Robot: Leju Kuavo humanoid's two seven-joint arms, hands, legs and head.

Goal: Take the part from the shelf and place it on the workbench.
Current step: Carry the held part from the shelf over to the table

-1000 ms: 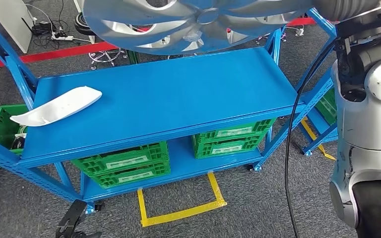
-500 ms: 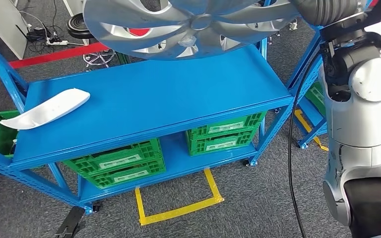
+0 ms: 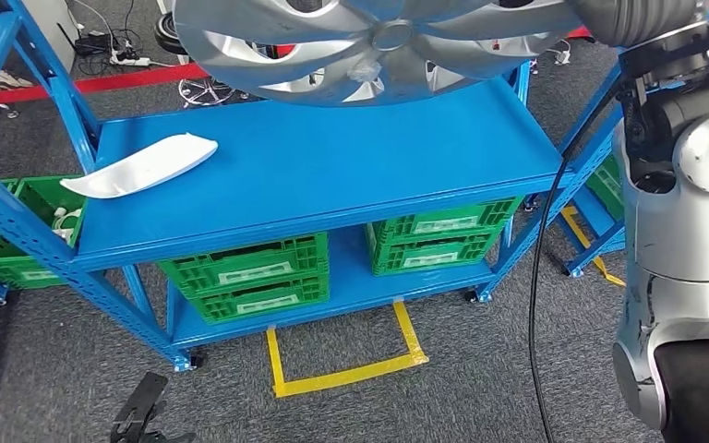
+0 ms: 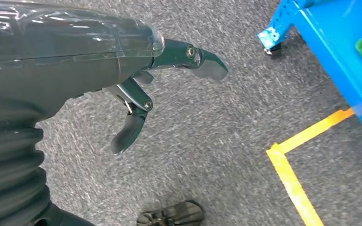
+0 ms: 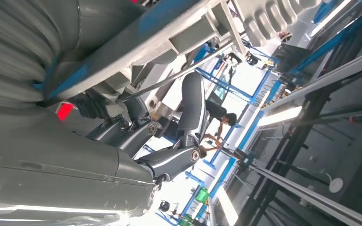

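- Looking down in the head view, a large silver spoked wheel cover of shiny moulded plastic or metal (image 3: pixel 369 46) hangs at the far top of the scene, above the far edge of the blue metal shelf unit's top deck (image 3: pixel 332 175). Its far half is cut off by the frame. The silver right arm (image 3: pixel 683 231) rises on the right toward its rim. A long white curved plastic panel (image 3: pixel 140 166) lies on the left of the deck, and green slotted crates (image 3: pixel 245 277) sit on the lower level. Yellow floor tape (image 3: pixel 342 369) marks a square near the robot.
- In the left wrist view, the left hand (image 4: pixel 136 103) hangs over grey carpet, fingers apart and holding nothing.
- In the right wrist view, the right hand (image 5: pixel 169 136) has its dark fingers hooked up against the cover's pale underside, so it appears to be gripping the rim. The exact contact is hard to make out.
- The cover looks light, stiff, broad and smooth, so it is likely to swing or slip. The rim or a spoke opening seems the safest hold.
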